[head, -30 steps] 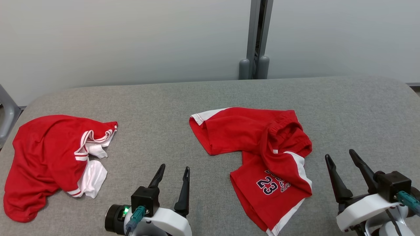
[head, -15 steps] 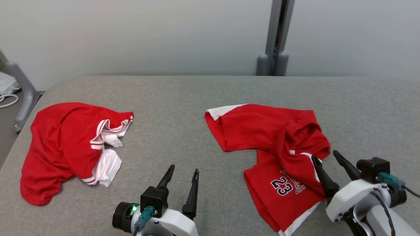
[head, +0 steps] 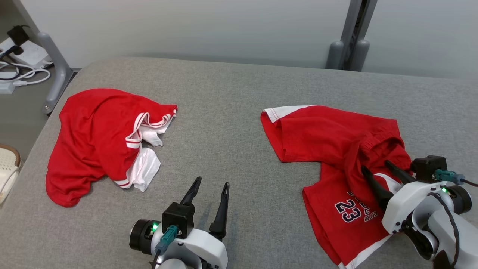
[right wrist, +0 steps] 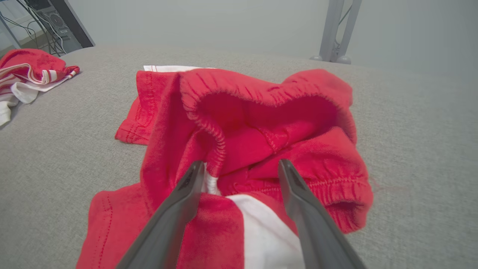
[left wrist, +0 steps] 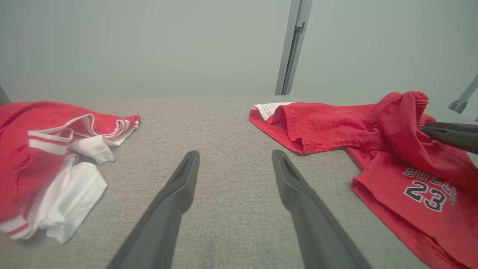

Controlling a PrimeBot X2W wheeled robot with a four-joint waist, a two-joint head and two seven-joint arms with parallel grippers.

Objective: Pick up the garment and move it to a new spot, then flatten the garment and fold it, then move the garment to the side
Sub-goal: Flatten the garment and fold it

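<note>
The garment, crumpled red shorts (head: 328, 134) with white trim and a "23" print, lies on the right of the grey padded table (head: 231, 112). My right gripper (head: 375, 165) is open, with its fingers low over the shorts beside the bunched elastic waistband (right wrist: 261, 112). In the right wrist view the right gripper (right wrist: 241, 162) straddles the waistband fold, and nothing is pinched. My left gripper (head: 212, 181) is open above bare table near the front edge, apart from any cloth. In the left wrist view the left gripper (left wrist: 235, 153) points between the two garments, with the shorts (left wrist: 336, 123) to its right.
A second red garment (head: 93, 138) with white striped trim lies crumpled on the table's left. Beyond the left edge are a grey leg (head: 56, 71), cables and a power strip (head: 22, 56) on the floor. Grey posts (head: 349, 52) stand behind the table.
The camera has shifted, so the whole scene sits further right and higher. My right gripper has moved forward onto the shorts, from beside them to the waistband. Both grippers stay open.
</note>
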